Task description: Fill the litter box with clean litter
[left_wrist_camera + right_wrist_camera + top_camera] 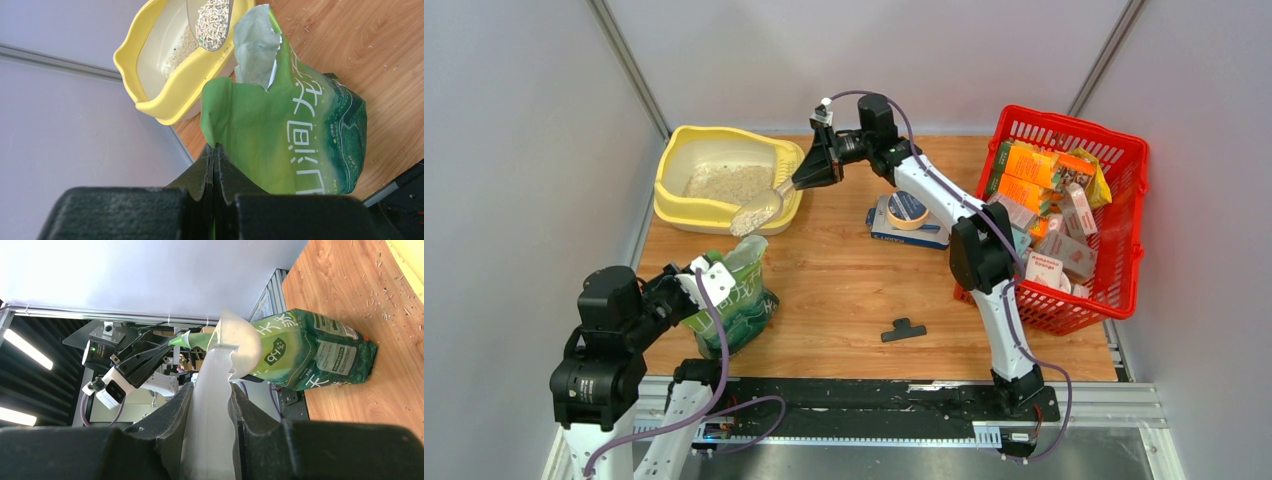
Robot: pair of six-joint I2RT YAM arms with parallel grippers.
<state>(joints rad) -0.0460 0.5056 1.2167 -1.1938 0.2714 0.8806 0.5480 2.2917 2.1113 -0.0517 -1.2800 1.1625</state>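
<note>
The pale yellow litter box (714,135) sits at the back left with a patch of clean litter (729,182) on its floor. My right gripper (802,180) is shut on the handle of a translucent scoop (757,213), whose bowl is heaped with litter over the box's front rim. In the right wrist view the scoop handle (212,390) is pinched between the fingers of the right gripper (210,392). The green litter pouch (742,300) stands at the front left with its top torn open. My left gripper (214,150) is shut on an edge of the pouch (290,130).
A red basket (1074,128) full of orange and pink cartons stands at the right. A tape roll (907,208) lies on a flat blue box (904,235) mid-table. A black clip (904,329) lies near the front. Stray granules dot the wood.
</note>
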